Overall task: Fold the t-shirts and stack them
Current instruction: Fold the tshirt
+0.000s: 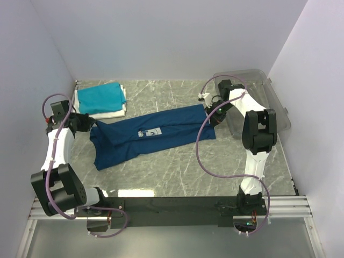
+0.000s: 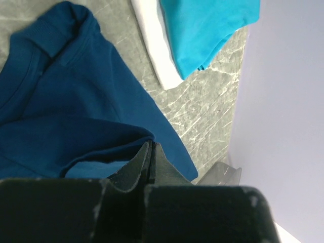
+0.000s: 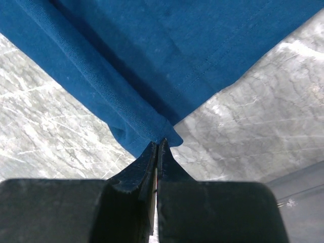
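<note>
You have the left jaws and right jaws each pinched shut on opposite ends of the navy blue cloth t-shirt point(image 1: 156, 137), holding it stretched across the middle of the grey marbled surface point(image 1: 177, 177), probably to pull it smooth before folding it.

Setting: a robot test cell in a lab. Plain white panel walls point(image 1: 161, 37) are enclosing a grey marble-patterned surface point(image 1: 177, 166) on three sides. Two white-and-black machines, the left arm point(image 1: 56, 156) and the right arm point(image 1: 255, 145), are standing bolted to a metal rail point(image 1: 290, 207) along the near edge. Each is trailing a looping purple cable point(image 1: 200, 156). A clear plastic bin point(image 1: 277, 102) is sitting in the far right corner. A navy t-shirt point(image 1: 156, 137) is lying stretched between the two arms. Furniture, decoration and windows are not showing anywhere.
</note>
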Controlling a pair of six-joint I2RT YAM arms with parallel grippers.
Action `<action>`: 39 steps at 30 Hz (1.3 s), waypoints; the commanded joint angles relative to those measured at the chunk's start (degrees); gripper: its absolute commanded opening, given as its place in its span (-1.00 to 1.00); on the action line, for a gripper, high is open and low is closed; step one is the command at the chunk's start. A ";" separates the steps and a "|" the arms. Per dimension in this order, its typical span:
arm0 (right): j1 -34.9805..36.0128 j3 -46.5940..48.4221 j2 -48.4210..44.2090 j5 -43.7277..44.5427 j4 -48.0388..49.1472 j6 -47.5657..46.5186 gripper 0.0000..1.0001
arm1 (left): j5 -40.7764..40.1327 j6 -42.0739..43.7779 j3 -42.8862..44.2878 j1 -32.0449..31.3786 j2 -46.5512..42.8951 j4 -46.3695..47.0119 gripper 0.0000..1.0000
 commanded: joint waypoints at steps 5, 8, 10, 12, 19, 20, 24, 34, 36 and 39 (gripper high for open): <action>0.11 2.34 1.23 0.71 2.05 1.55 -1.00 | -0.70 2.50 3.73 0.25 2.70 2.68 -0.99; 0.03 2.34 1.24 1.15 2.14 1.55 -1.00 | -0.52 2.59 3.47 -0.10 3.58 3.29 -0.99; 0.03 2.17 1.32 1.59 2.23 1.55 -1.00 | 0.10 2.94 4.17 -0.36 4.11 3.82 -0.99; 0.03 1.55 1.06 2.29 2.58 1.55 -1.00 | 0.36 3.99 6.18 -1.24 5.87 3.56 -0.99; 0.03 0.15 0.62 3.26 3.64 1.81 -1.00 | 0.01 6.72 15.15 -4.23 12.81 0.75 -0.99; 0.03 -0.03 0.53 3.26 3.72 1.90 -1.00 | 0.01 6.90 16.03 -5.02 14.30 0.40 -0.99; 0.03 -0.20 0.62 3.08 3.81 2.16 -1.00 | -0.34 6.99 19.46 -6.87 17.21 -0.40 -0.99; 0.03 -1.61 -0.08 3.79 4.34 1.81 -1.00 | -0.96 6.98 19.73 -8.28 19.15 -0.75 -0.99; 0.03 -1.35 -0.17 3.44 3.64 1.46 -1.00 | -1.05 7.25 19.38 -8.36 18.97 -1.01 -0.99; -0.32 -2.13 -2.45 0.99 2.24 -0.73 -1.00 | -0.96 7.69 19.11 -8.28 17.04 -1.62 -0.99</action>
